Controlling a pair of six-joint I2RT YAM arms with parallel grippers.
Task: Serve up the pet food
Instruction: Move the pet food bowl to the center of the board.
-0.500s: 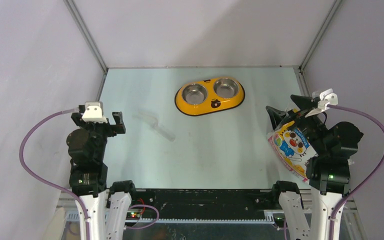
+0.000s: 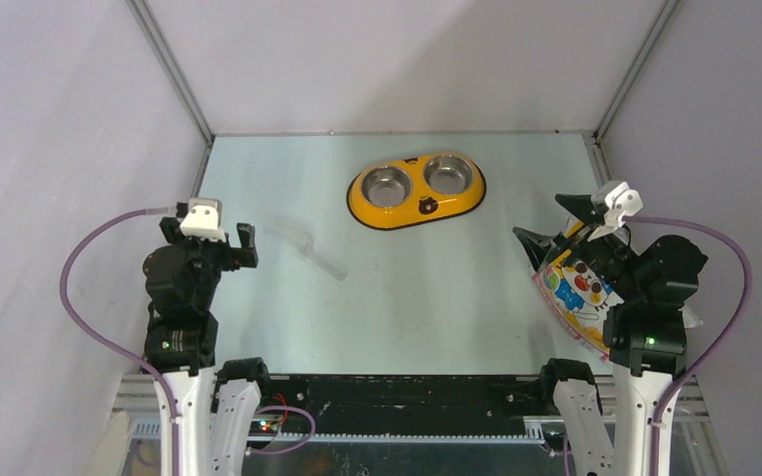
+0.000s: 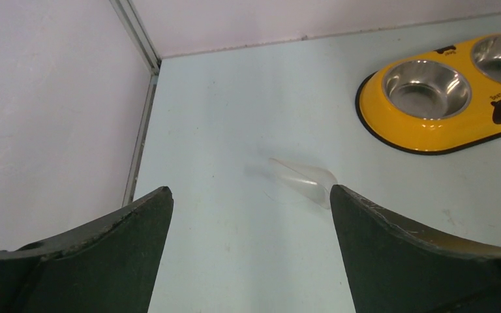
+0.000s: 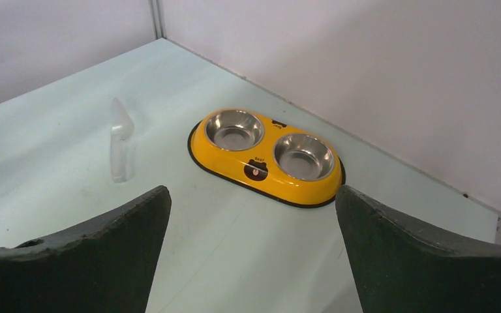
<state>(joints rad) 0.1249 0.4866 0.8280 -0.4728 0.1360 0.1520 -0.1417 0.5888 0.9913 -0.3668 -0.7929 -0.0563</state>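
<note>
At the right edge of the tabletop (image 2: 407, 297), the pet food bag (image 2: 575, 288) sits half hidden, right tool (image 2: 553, 220) spread wide and empty by its top, left tool (image 3: 249, 190) wide too. Foil looks light, crinkly, slippery; I'd pinch the top seam.

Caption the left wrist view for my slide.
Open left hand faces the clear scoop; yellow double bowl sits empty beyond.

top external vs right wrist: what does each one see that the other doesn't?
Top external only: the crinkly yellow-white foil bag with a cartoon cat, lying beneath the right arm. Right wrist only: the right claw close up, fingers wide apart, nothing between. Both: the yellow double bowl with steel cups, empty, and the clear plastic scoop.
</note>
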